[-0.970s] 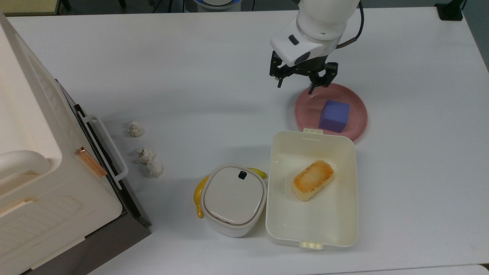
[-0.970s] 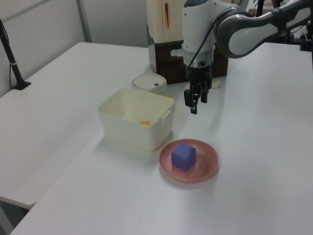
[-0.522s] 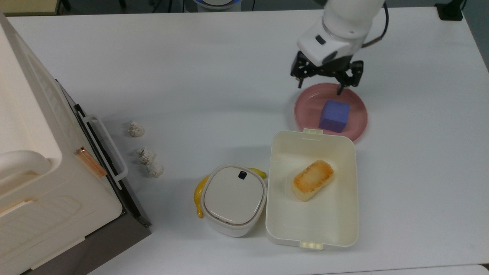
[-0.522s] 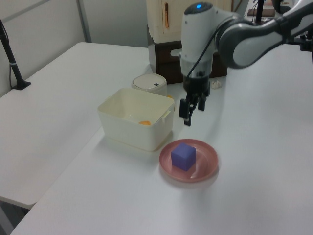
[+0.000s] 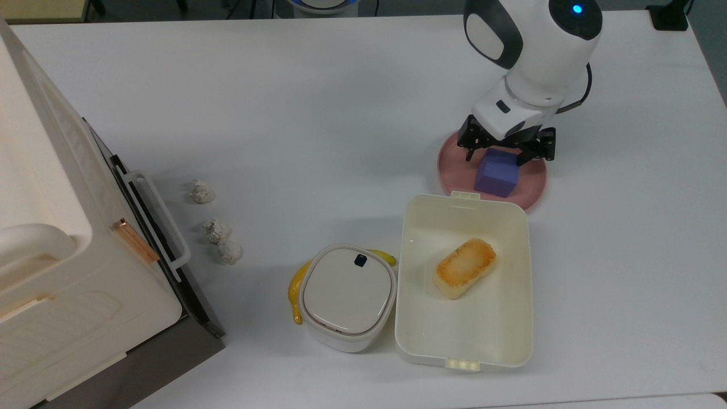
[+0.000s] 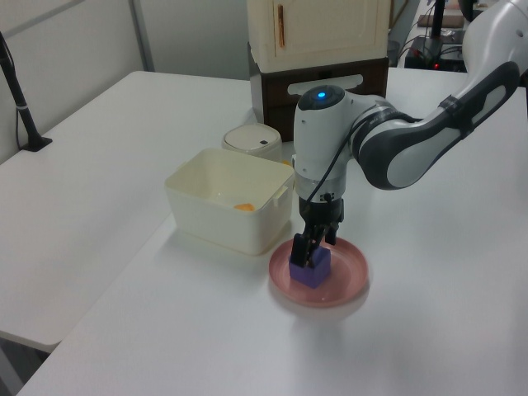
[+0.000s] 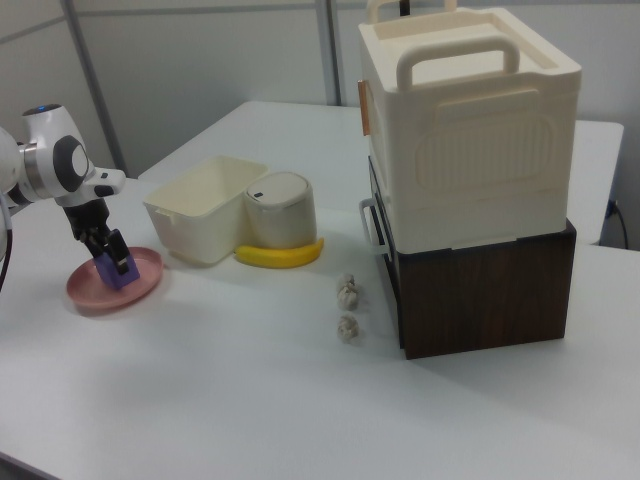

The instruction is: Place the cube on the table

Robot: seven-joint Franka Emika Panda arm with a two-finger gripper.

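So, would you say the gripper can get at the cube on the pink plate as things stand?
Probably yes: the gripper is open, its fingers straddling the cube on the pink plate, and nothing lies between them; the cream tray sits clear alongside.

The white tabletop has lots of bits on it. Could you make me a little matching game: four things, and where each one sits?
Things:
1. small blue-purple matte cube
2. toasted orange-white bread piece
3. yellow banana
4. black two-finger gripper

Places:
A. inside the cream rectangular tray
B. on the pink round plate
C. low over the plate, fingers either side of the cube
D. tucked against the round lidded white container

Pairs: 1-B, 2-A, 3-D, 4-C
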